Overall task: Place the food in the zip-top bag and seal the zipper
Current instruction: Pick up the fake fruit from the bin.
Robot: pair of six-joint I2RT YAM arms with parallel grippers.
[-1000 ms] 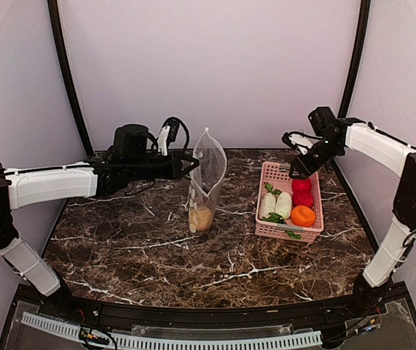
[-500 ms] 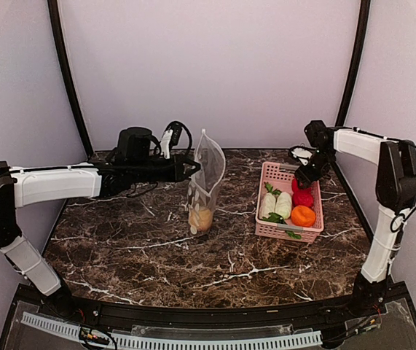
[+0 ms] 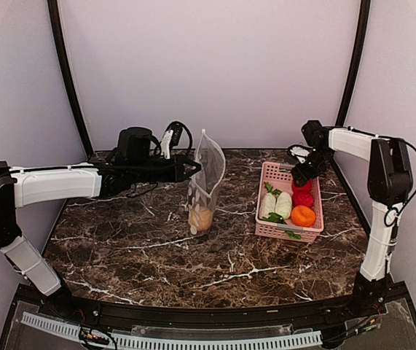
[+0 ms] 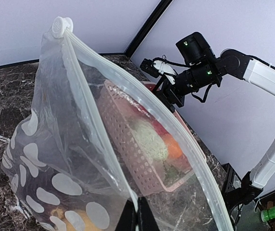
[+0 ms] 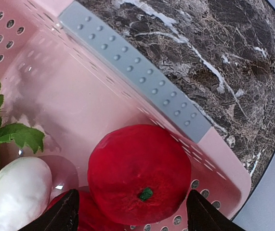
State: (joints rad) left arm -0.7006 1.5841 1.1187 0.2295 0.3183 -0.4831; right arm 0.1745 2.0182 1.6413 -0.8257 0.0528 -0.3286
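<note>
The zip-top bag (image 3: 208, 177) stands upright mid-table with its mouth open, a yellowish piece (image 3: 202, 217) at its bottom. My left gripper (image 3: 191, 169) is shut on the bag's mouth edge; in the left wrist view its tips (image 4: 137, 220) pinch the zipper strip (image 4: 109, 126). My right gripper (image 3: 300, 175) is open above the far end of the pink basket (image 3: 266, 232). In the right wrist view its jaws (image 5: 133, 211) stand either side of a red ball (image 5: 139, 168), apart from it. A second red ball (image 3: 303, 199), an orange (image 3: 303, 216) and two radishes (image 3: 277, 205) lie in the basket. The dark purple piece is hidden.
The basket's grey handle strip (image 5: 132, 70) runs along its far rim. The radish (image 5: 14, 192) and its green leaves (image 5: 5, 127) lie just left of the red ball. Black frame posts (image 3: 350, 65) rise behind both arms.
My right gripper has swung back and down from above the basket's far edge onto the far red ball. The left gripper and bag have barely moved.
</note>
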